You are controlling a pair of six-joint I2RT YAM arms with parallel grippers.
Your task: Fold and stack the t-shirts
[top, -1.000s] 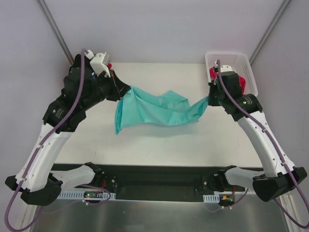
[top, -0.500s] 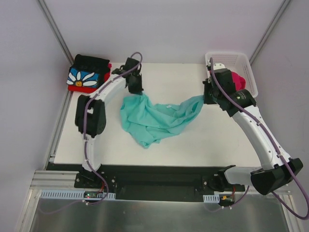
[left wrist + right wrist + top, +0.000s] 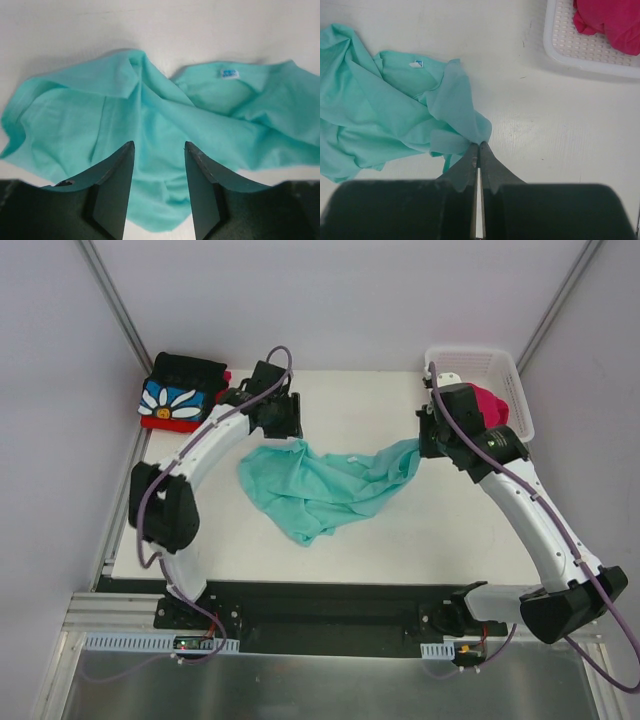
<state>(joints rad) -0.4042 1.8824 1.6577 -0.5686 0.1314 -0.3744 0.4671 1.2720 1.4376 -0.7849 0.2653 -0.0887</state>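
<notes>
Tabletop (image 3: 450, 530) bears crumpled mint-teal shirt (image 3: 320, 485), sleeves hidden; left fingers (image 3: 112, 190) parted, right fingers (image 3: 465, 170) clamp its edge.

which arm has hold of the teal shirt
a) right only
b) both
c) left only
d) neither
a: the right gripper is shut on an edge of the teal shirt, while the left gripper stands open over the cloth with nothing pinched.

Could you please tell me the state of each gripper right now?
Left gripper: open, holding nothing.
Right gripper: shut on the mint-teal t-shirt.
</notes>
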